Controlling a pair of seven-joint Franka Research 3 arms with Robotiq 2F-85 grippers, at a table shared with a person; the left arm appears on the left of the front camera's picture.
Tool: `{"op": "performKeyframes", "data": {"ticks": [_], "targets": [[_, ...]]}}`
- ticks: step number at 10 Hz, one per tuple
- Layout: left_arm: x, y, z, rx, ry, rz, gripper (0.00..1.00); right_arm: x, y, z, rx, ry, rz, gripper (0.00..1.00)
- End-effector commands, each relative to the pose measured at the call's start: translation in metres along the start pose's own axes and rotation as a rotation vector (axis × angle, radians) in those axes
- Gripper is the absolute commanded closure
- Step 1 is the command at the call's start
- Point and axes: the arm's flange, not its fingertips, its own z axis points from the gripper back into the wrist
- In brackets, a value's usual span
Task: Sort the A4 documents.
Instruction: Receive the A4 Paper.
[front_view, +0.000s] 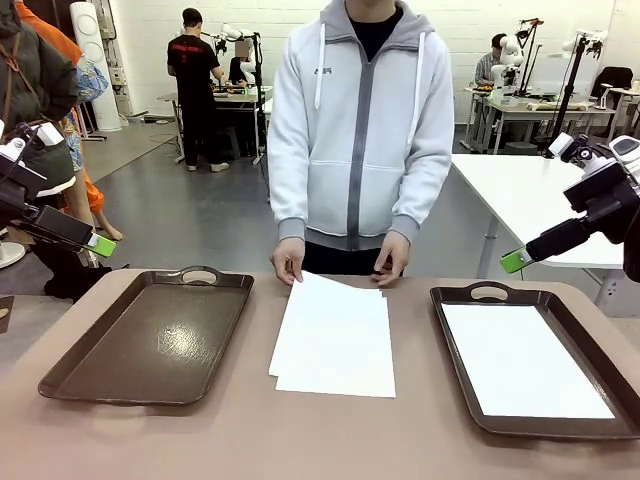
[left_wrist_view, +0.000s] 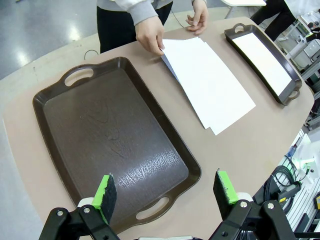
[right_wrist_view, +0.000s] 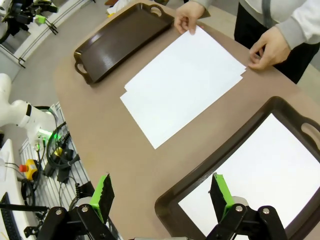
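A small stack of white A4 documents (front_view: 335, 338) lies in the middle of the table, slightly fanned; it also shows as A4 documents (left_wrist_view: 207, 80) and A4 documents (right_wrist_view: 184, 84). A person's hands (front_view: 288, 262) rest on the stack's far edge. One more white sheet (front_view: 520, 358) lies flat in the right brown tray (front_view: 455, 300). The left brown tray (front_view: 150, 335) holds nothing. My left gripper (left_wrist_view: 165, 192) hovers open above the left tray's near end. My right gripper (right_wrist_view: 162, 192) hovers open above the right tray's near corner. Neither holds anything.
The tan table (front_view: 300, 440) has bare room in front of the stack and between the trays. The person in a grey hoodie stands at the far edge. Cables and equipment (right_wrist_view: 50, 155) sit off the table's side. Other tables and people are farther back.
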Motion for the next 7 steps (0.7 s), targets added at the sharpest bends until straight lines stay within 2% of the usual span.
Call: {"op": "performKeyframes", "data": {"ticks": [1, 7], "targets": [[-0.0003, 0.0008, -0.0004, -0.012, -0.004, 0.003, 0.0, 0.0007, 0.0011, -0.0017, 0.004, 0.002, 0.006, 0.0], [-0.0003, 0.0008, -0.0004, -0.012, -0.004, 0.003, 0.0, 0.0007, 0.0011, -0.0017, 0.004, 0.002, 0.006, 0.0]]}}
